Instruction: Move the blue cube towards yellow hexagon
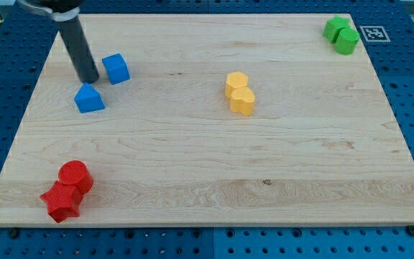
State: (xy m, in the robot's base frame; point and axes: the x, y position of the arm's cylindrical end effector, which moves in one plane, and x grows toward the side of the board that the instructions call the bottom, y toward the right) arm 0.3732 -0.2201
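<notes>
Wooden board (192, 180), my tip (90, 79) left of blue cube (116, 68)

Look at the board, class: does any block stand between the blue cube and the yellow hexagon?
Nothing visible does. The blue cube sits at the view's upper left, my tip just left of it. The wood between it and the yellow hexagon is bare; the other blue block lies below-left, off that line.

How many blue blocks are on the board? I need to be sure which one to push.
2. The blue cube sits near the view's top left, just right of my tip. The other blue block, wedge-like, lies just below my tip. None appears hidden.
</notes>
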